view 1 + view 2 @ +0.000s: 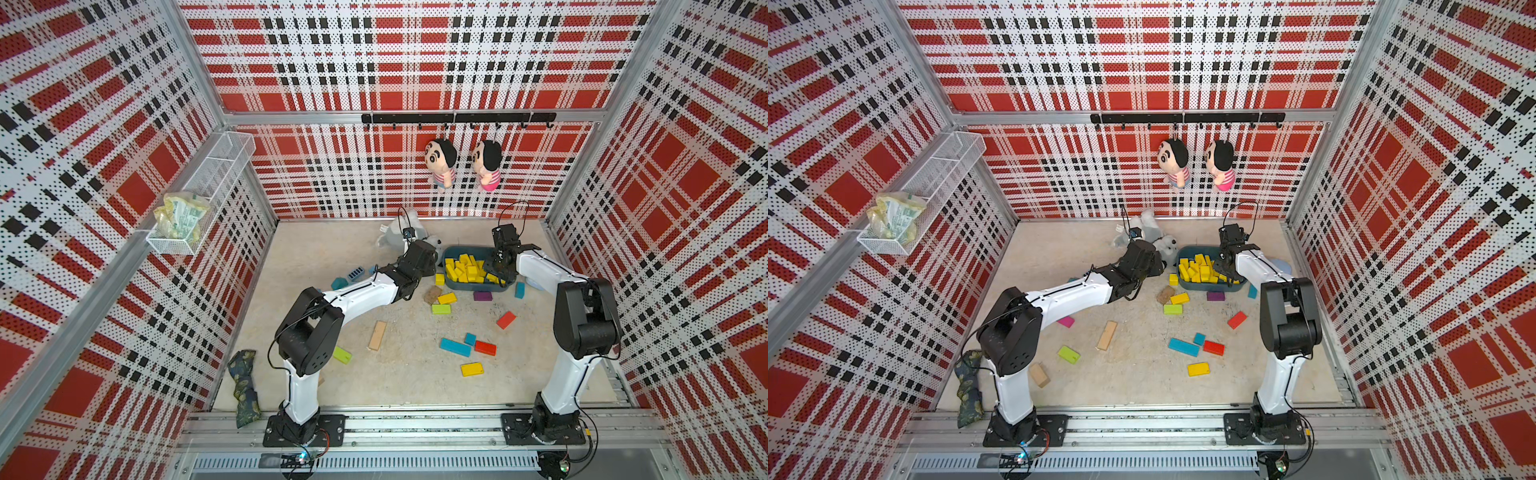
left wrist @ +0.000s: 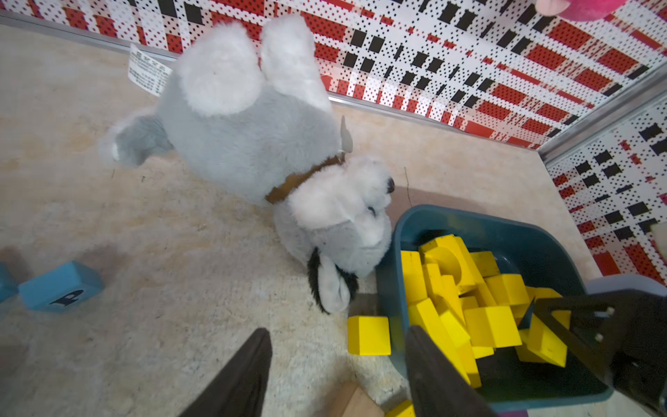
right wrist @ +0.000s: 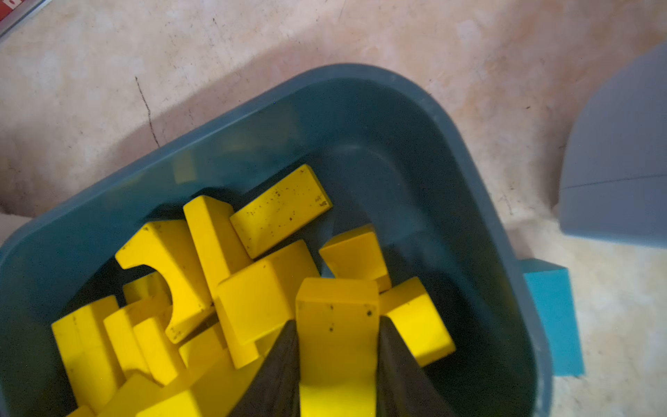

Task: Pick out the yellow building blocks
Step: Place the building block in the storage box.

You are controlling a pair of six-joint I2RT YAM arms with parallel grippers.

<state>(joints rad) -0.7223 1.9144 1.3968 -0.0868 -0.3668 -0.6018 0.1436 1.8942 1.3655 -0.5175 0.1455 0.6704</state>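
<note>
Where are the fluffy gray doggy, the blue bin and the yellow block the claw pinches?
gray plush dog (image 2: 249, 144): left wrist view, on its gray body.
blue bin (image 3: 361, 115): right wrist view, on its inner wall.
pinched yellow block (image 3: 337, 325): right wrist view, on its top face.

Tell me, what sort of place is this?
Probably a robot test booth: left arm and right arm bolted to a metal rail, plaid perforated walls on three sides, and yellow building blocks piled in a blue bin.

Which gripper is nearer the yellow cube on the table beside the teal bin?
Left. The left gripper hovers beside the yellow cube; the right gripper is over the teal bin, jaws gripping another yellow block.
</note>
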